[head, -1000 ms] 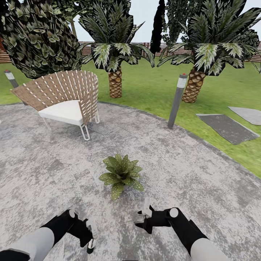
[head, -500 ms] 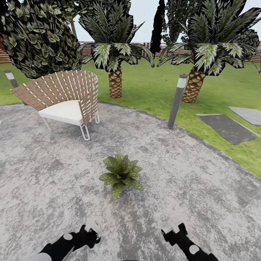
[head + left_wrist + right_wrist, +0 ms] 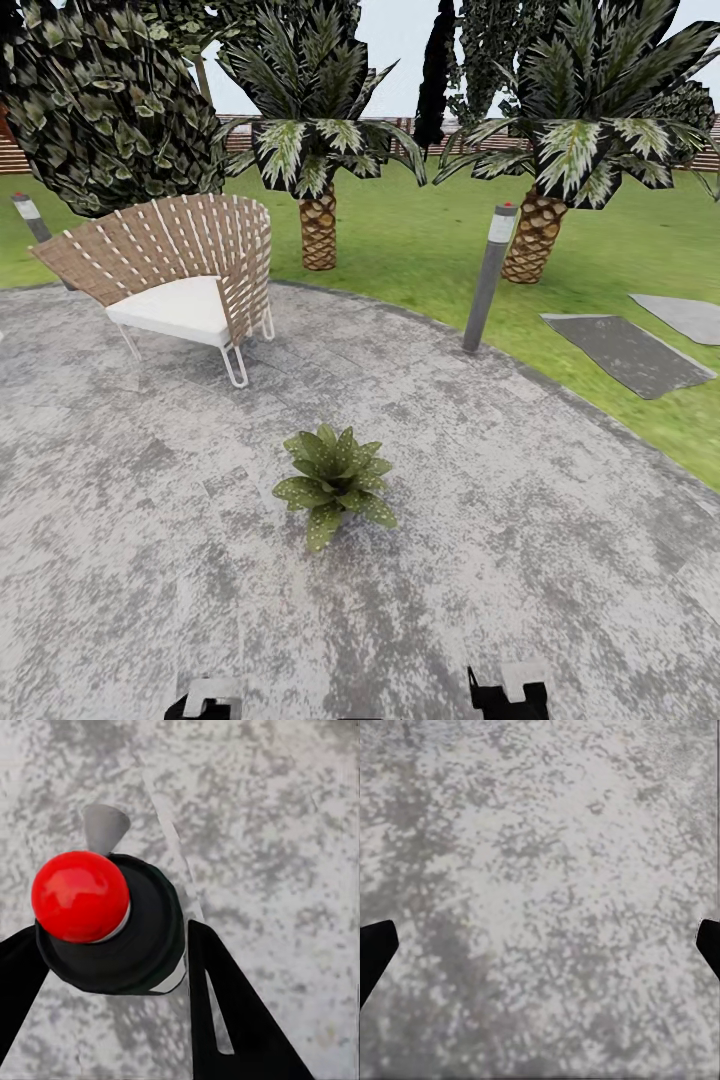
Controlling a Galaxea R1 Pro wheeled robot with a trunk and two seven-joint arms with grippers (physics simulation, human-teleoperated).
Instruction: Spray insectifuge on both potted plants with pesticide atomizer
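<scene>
The broad potted plant (image 3: 335, 485) with pale-speckled leaves stands in the middle of the grey paved patio (image 3: 520, 520), ahead of both arms. In the left wrist view my left gripper (image 3: 112, 952) is shut on the pesticide atomizer (image 3: 146, 937). I see it end-on as a dark round body with a red ball and a pale nozzle, between the black fingers (image 3: 232, 1020). My right gripper (image 3: 544, 945) is open over bare paving, nothing between its fingers. The ends of my left arm (image 3: 207, 698) and right arm (image 3: 512, 690) show at the bottom edge of the head view.
A wicker chair (image 3: 185, 270) with a white seat stands at the patio's back left. A grey bollard lamp (image 3: 488, 275) rises at the patio's far edge, another bollard lamp (image 3: 30, 215) at far left. Palms (image 3: 318, 230) grow on the lawn, with grey slabs (image 3: 625, 350) to the right.
Both arms have drawn back and down toward the bottom edge of the head view. The plant, the chair and the camera have not moved.
</scene>
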